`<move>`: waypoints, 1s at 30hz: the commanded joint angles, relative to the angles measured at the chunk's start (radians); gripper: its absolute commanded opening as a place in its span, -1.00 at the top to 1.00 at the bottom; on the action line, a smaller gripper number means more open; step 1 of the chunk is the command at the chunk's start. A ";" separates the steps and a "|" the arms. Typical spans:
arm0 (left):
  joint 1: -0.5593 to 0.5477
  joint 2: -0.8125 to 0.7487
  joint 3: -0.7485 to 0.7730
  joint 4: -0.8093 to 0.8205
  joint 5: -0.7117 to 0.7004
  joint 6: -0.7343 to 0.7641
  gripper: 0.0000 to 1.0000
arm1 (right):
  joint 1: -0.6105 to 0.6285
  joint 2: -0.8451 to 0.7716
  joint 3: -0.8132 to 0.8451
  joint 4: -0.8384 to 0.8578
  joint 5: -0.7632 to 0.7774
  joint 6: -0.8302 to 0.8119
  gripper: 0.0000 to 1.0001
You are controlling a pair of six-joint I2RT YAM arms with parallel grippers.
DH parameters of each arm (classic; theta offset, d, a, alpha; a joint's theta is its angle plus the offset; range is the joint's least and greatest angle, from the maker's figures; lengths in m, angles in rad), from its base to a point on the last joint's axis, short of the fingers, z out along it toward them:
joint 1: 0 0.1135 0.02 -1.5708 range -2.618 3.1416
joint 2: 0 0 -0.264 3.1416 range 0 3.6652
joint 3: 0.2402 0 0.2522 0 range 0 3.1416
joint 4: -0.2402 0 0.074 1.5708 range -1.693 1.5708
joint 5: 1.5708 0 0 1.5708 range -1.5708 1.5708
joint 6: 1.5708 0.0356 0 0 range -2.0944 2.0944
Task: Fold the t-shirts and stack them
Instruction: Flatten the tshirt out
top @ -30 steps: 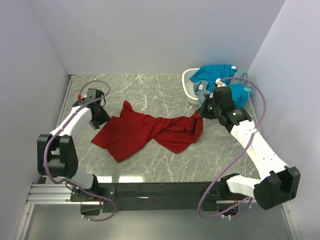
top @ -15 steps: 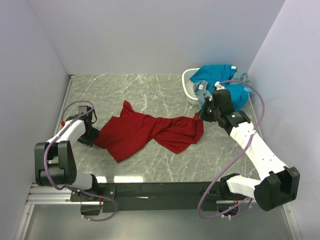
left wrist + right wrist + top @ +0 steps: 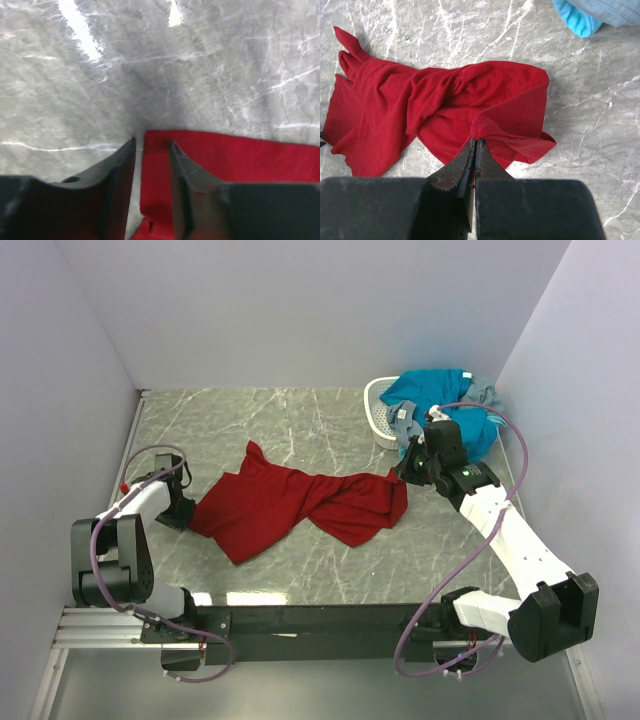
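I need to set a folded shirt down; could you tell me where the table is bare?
Bare marble: between the red t-shirt and the back wall, left of the white basket; a strip between that shirt and the arm bases. Crowded: the far right corner, with basket, teal t-shirt and right gripper.

The dark red t-shirt [image 3: 300,505] is soft, matt cloth, rumpled into loose folds. The surface [image 3: 300,420] is smooth grey marble-look with white veins, glossy enough to show glare along its near edge. At the far right corner, the teal-blue t-shirt [image 3: 432,387] is matt cloth and the basket [image 3: 378,412] is white perforated plastic.
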 commanded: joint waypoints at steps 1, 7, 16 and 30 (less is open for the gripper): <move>0.003 0.025 0.009 0.047 -0.010 0.024 0.31 | -0.009 -0.021 0.004 0.033 -0.003 -0.003 1.00; 0.005 0.052 -0.026 0.090 0.051 0.057 0.88 | -0.009 -0.019 0.006 0.030 0.002 -0.001 1.00; 0.095 0.022 0.186 0.112 0.131 0.155 0.99 | -0.046 0.013 0.138 -0.025 0.023 -0.047 1.00; 0.353 -0.075 0.825 0.234 0.353 0.111 0.99 | -0.069 0.036 0.690 -0.116 0.034 -0.198 1.00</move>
